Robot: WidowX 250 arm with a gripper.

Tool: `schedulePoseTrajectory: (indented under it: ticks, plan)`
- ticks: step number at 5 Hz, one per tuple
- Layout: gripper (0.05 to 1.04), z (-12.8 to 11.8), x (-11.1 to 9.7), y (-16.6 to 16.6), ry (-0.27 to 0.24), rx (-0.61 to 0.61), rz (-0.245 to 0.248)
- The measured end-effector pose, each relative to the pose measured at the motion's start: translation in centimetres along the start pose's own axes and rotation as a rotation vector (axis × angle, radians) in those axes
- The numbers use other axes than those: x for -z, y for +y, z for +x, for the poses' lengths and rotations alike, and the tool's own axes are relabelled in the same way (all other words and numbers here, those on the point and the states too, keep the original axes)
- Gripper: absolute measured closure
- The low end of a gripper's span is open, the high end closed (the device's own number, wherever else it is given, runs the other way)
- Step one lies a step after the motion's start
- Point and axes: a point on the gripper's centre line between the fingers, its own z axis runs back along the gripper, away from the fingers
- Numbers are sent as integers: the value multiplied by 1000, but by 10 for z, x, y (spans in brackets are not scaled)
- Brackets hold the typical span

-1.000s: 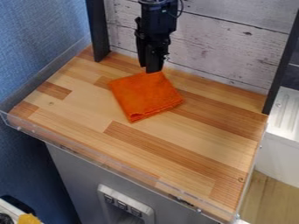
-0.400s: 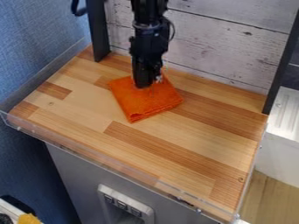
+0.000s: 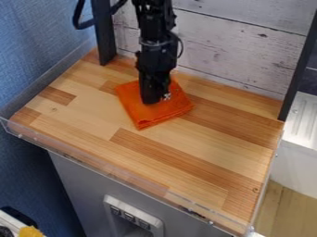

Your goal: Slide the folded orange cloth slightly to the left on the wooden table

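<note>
Gripper point(image 3: 150, 101) hangs over the folded orange cloth point(image 3: 165, 111).

One camera is looking down at a slant from over the near edge of the counter point(image 3: 127, 157), facing the plank wall point(image 3: 238, 51), fitting in both side edges.

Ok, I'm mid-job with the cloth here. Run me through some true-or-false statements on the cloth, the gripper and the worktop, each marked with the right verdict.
1. The orange cloth lies on the wooden worktop. True.
2. The gripper hides part of the cloth from the camera. True.
3. The cloth hangs over the worktop's front edge. False: it lies well back from that edge.
4. Black posts rise at both back corners of the worktop. True.
5. The clear strip runs along the back of the worktop. False: it runs along the front.
</note>
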Motion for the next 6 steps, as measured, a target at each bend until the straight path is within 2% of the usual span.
schedulePoseTrajectory:
  ticks: [2,4,6]
  plan:
    - [1025,2,4,1,-27,-47,13]
    - [1025,-4,1,11,-49,-219,-9]
    - [1025,-11,4,22,-31,-384,-34]
